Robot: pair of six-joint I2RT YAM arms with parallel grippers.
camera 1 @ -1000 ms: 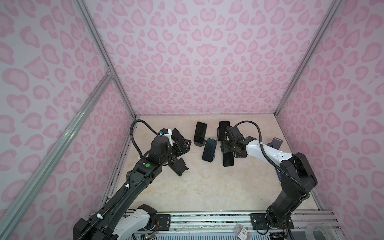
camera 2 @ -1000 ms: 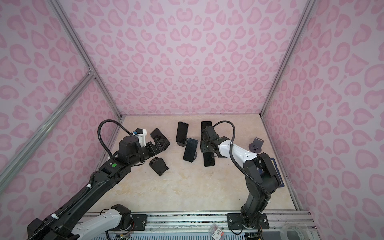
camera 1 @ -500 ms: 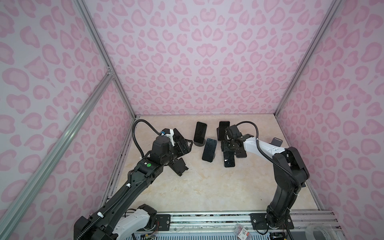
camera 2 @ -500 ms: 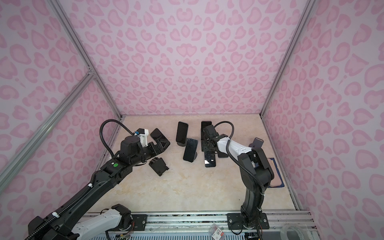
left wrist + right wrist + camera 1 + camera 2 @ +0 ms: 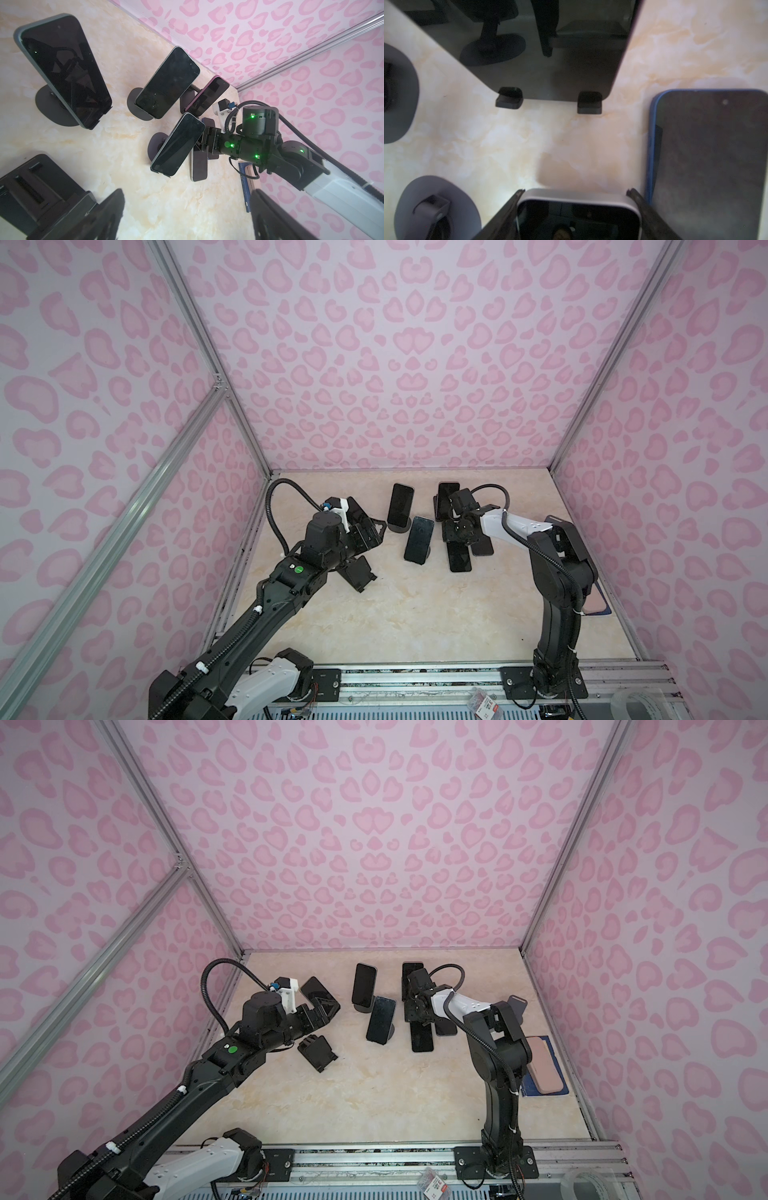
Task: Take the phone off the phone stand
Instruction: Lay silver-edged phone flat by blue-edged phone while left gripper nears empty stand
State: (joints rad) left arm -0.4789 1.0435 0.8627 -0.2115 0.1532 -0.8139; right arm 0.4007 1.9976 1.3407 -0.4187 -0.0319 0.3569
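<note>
My right gripper [image 5: 458, 531] [image 5: 578, 207] is shut on one end of a silver-edged phone [image 5: 460, 560] [image 5: 578, 220]. The phone is held flat and low over the table, off every stand; I cannot tell whether it touches the table. Just behind the gripper a dark phone [image 5: 550, 52] leans on a phone stand [image 5: 446, 493], resting on the stand's two lips. My left gripper [image 5: 372, 531] [image 5: 187, 224] hangs open with nothing in it, left of centre. It is beside an empty black stand [image 5: 357, 572].
Two more phones stand on round-based stands [image 5: 401, 504] [image 5: 419, 540] mid-table, and another [image 5: 318, 990] stands behind my left gripper. A blue-edged phone [image 5: 708, 162] lies flat beside the held one. An empty grey stand [image 5: 516, 1004] and a pink phone on a blue book [image 5: 544, 1065] are by the right wall.
The right arm's elbow has swung in towards the middle and risen, while its gripper and the phone have come down and shifted a little sideways. My left gripper has edged slightly to the right.
</note>
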